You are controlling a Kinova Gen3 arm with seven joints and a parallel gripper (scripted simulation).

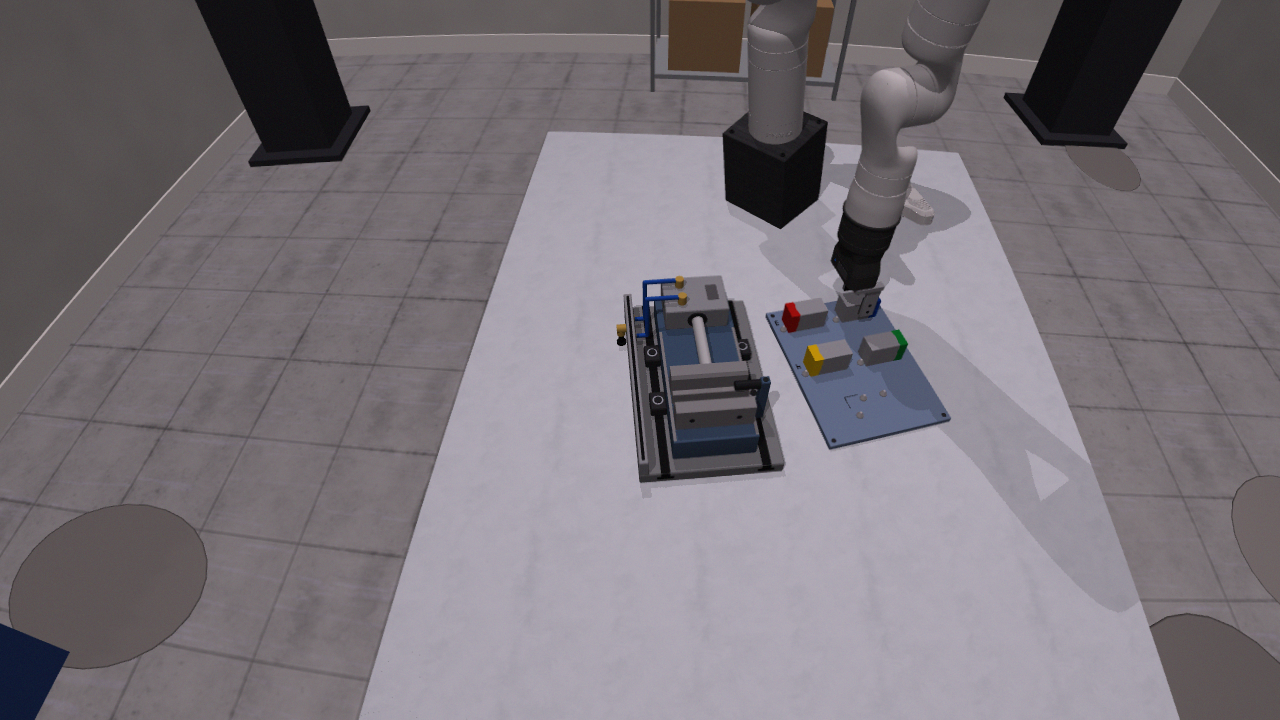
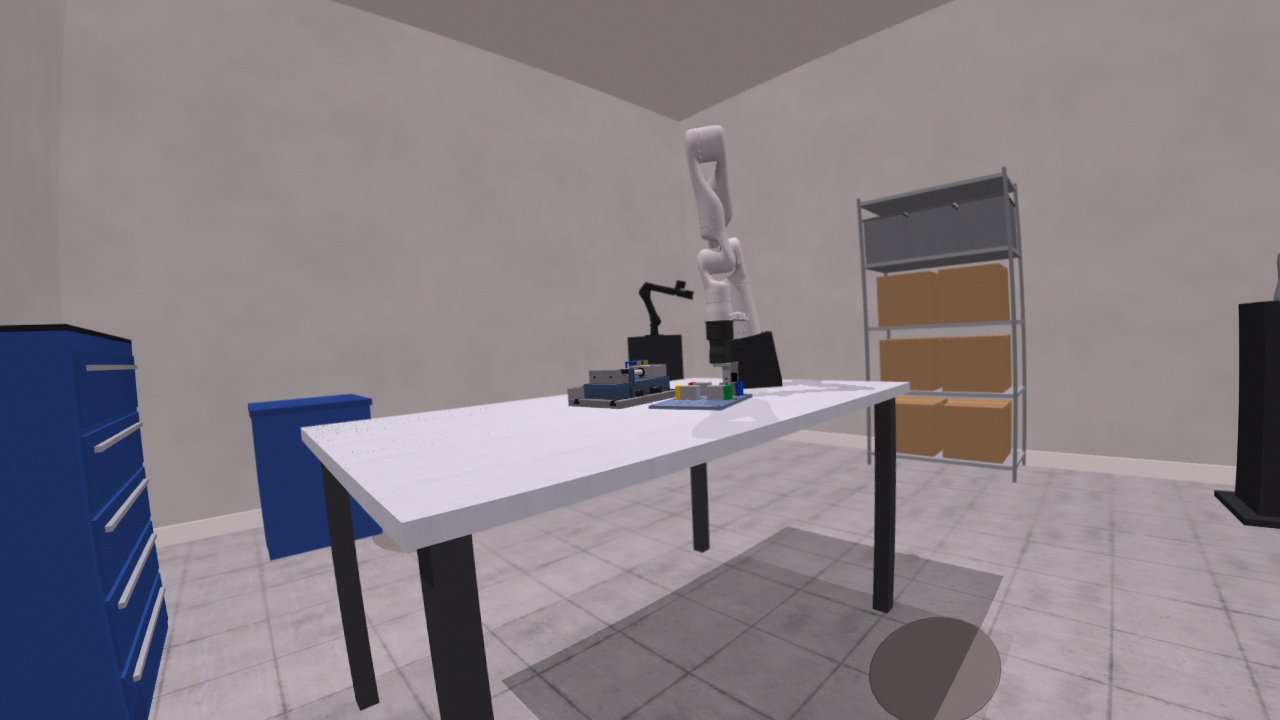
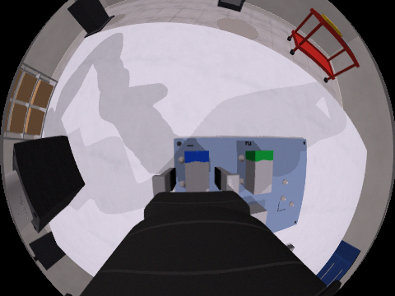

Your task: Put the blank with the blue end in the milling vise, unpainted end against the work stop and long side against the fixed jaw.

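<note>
the arm (image 1: pixel 878 183) (image 2: pixel 707 192) (image 3: pixel 20 201) is pale grey, almost white, built of smooth tubes and rounded elbows, with thin seam rings around it and tiny marks low on its first section. its base (image 1: pixel 751 179) (image 2: pixel 761 362) (image 3: pixel 49 181) is a matte black block with small dark spots near its top corners. the wrist (image 1: pixel 865 234) (image 2: pixel 718 331) (image 3: pixel 202 242) is black, crossed by fine curved lines. the gripper (image 1: pixel 858 308) (image 2: pixel 730 374) (image 3: pixel 195 175) has blocky light grey fingers with flat black pads (image 3: pixel 173 178).
</note>
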